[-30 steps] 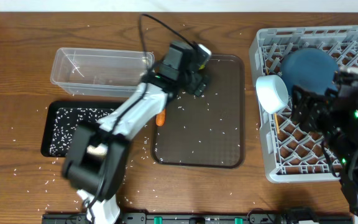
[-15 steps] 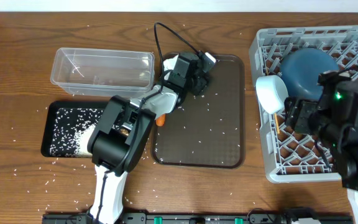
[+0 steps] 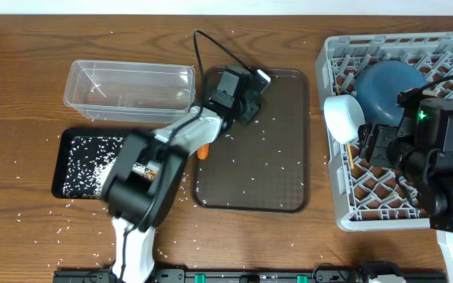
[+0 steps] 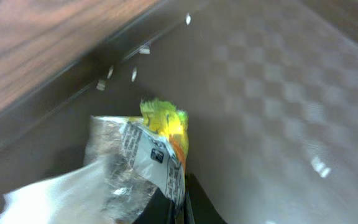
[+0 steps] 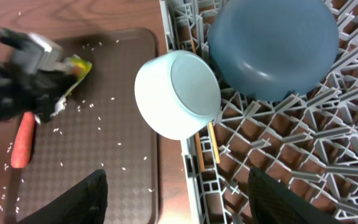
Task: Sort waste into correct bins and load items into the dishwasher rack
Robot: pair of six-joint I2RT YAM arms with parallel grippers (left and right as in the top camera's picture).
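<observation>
My left gripper (image 3: 247,108) sits at the back left corner of the brown serving tray (image 3: 250,169), shut on the yellow-green wrapper (image 4: 163,121). The wrapper (image 5: 76,66) pokes out beside it in the right wrist view. An orange carrot (image 3: 204,149) lies at the tray's left edge. My right gripper (image 5: 182,205) hangs open above the left rim of the dishwasher rack (image 3: 344,214), holding nothing. In the rack a white bowl (image 5: 178,93) leans by a dark-blue bowl (image 5: 272,46), and chopsticks (image 5: 207,146) lie under them.
A clear plastic tub (image 3: 128,90) stands left of the brown tray, with a black tray (image 3: 93,161) full of rice in front of it. Rice grains are scattered over the brown tray and the wooden table (image 3: 22,118).
My left gripper has closed from wide open onto the wrapper at the tray corner. The right gripper shifted slightly over the rack and narrowed a little.
</observation>
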